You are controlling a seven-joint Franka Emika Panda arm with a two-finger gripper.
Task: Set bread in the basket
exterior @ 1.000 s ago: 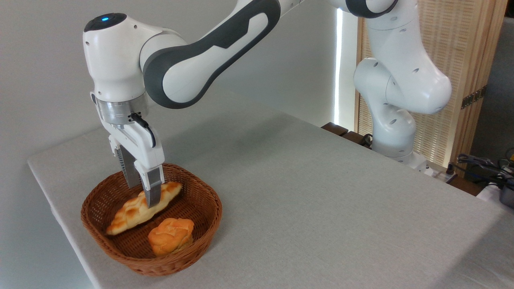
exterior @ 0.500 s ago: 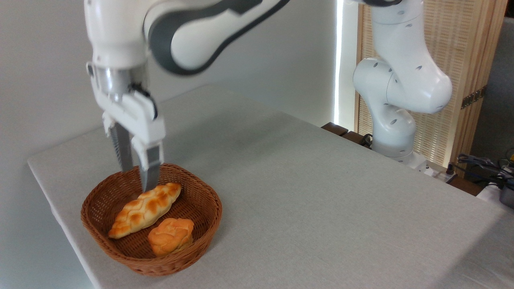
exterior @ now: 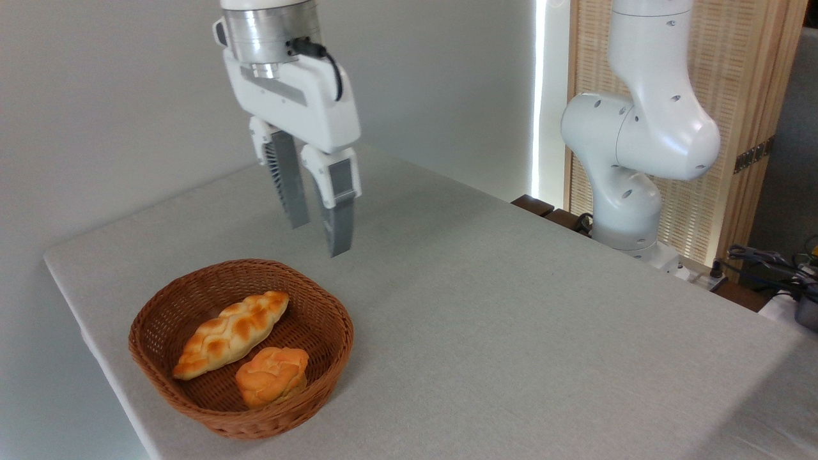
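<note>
Camera view shows us the bread [exterior: 231, 334] lying in the basket [exterior: 192, 280], our empty, parted tool [exterior: 317, 237] above, task apparently done.

Braided loaf [exterior: 231, 335], pale yellow with toasted brown patches, lying flat and diagonal inside round brown wicker basket [exterior: 192, 287], pointed ends near the walls; basket upright on table's near-left part.
</note>
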